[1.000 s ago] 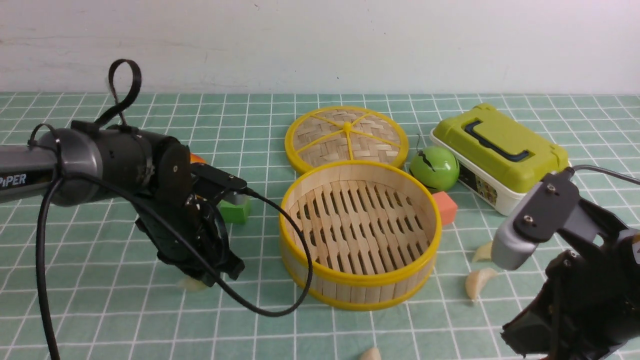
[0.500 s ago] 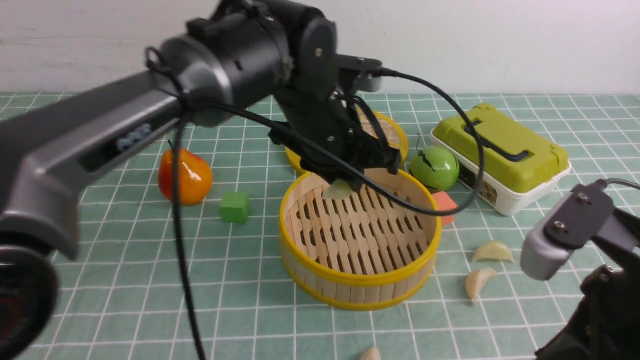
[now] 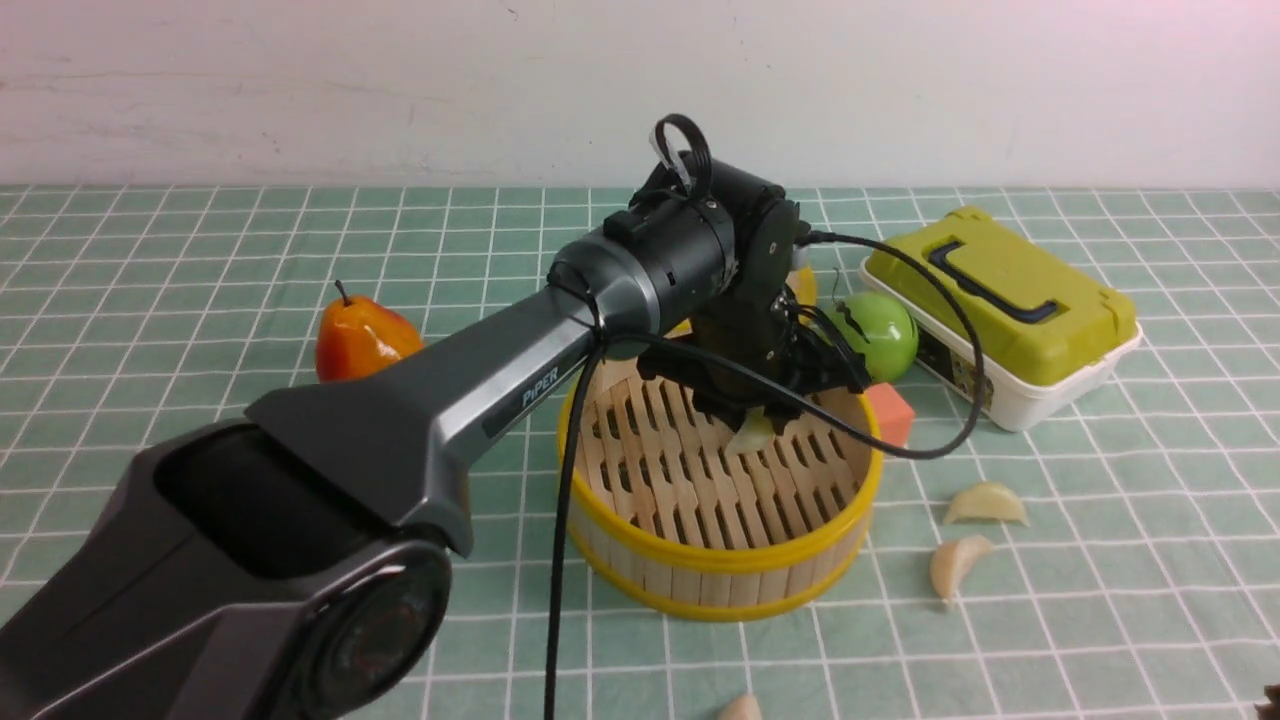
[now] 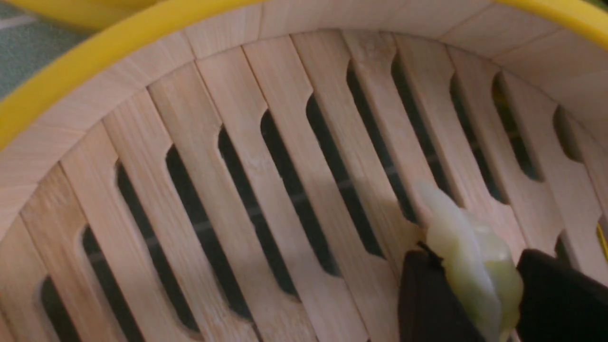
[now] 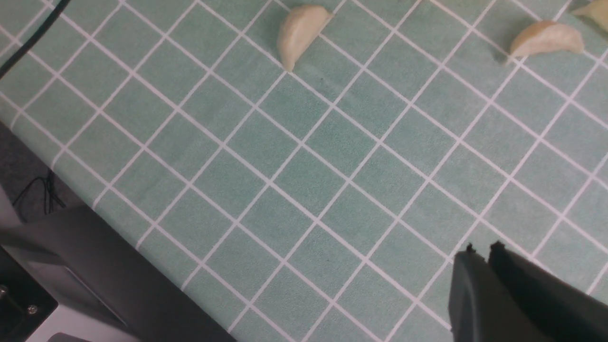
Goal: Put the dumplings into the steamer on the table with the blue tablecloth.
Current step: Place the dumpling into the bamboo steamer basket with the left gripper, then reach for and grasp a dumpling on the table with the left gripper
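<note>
The steamer stands mid-table on the teal grid cloth. My left gripper reaches down inside it, shut on a yellowish-green dumpling, held just above the slatted floor; the left wrist view shows the dumpling pinched between both black fingers. Two dumplings lie on the cloth right of the steamer, a third at the front edge. The right wrist view shows three dumplings far from my right gripper, which is shut and empty above the cloth.
The woven lid lies behind the steamer, mostly hidden by my left arm. A green apple, an orange cube and a green-lidded box stand at the right rear. An orange pear is at the left.
My left gripper lifted a dumpling from the cloth left of the steamer, carried it over the rim and lowered it inside. My right arm has withdrawn out of the front view.
</note>
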Available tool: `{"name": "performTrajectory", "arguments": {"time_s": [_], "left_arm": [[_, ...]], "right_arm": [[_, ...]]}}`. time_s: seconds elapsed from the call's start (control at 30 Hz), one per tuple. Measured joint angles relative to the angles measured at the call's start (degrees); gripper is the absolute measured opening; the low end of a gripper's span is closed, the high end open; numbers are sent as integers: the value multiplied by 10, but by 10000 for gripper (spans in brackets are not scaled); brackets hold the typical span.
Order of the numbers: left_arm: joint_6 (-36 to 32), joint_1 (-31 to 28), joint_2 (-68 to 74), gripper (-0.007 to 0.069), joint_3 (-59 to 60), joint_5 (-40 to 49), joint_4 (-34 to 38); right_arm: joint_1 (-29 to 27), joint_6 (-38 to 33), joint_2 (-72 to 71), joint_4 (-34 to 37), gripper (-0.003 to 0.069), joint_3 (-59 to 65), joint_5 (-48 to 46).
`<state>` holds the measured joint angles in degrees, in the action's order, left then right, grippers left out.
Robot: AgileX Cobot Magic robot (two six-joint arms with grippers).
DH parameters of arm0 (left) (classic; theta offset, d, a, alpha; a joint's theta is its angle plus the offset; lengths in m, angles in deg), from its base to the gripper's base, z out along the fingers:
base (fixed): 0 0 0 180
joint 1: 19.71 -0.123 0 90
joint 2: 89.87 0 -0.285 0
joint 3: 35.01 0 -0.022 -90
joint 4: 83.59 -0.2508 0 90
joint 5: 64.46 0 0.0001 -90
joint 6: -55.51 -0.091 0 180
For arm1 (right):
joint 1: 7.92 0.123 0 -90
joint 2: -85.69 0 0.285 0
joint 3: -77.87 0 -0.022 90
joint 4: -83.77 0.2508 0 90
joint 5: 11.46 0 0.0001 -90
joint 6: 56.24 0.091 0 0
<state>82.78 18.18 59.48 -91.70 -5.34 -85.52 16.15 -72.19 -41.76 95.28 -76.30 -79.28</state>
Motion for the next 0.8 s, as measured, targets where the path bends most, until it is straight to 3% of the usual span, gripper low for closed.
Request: {"name": "performTrajectory", "arguments": {"time_s": [0.13,0.27,0.53,0.7,0.8], "left_arm": [[1,0,-1,433,-9,17,-1],[-9,0,-12,552,-51,92,-2],[-32,-1,-141,584,-62,121,54],[-50,0,-256,584,71,121,66],[-57,18,-326,582,214,121,39]], "right_arm": [[0,2,-2,-2,43,0,2],[0,2,-2,-4,48,0,13],[0,2,-2,-6,58,0,26],[0,2,-2,-4,62,0,27],[0,2,-2,-3,62,0,26]]}}
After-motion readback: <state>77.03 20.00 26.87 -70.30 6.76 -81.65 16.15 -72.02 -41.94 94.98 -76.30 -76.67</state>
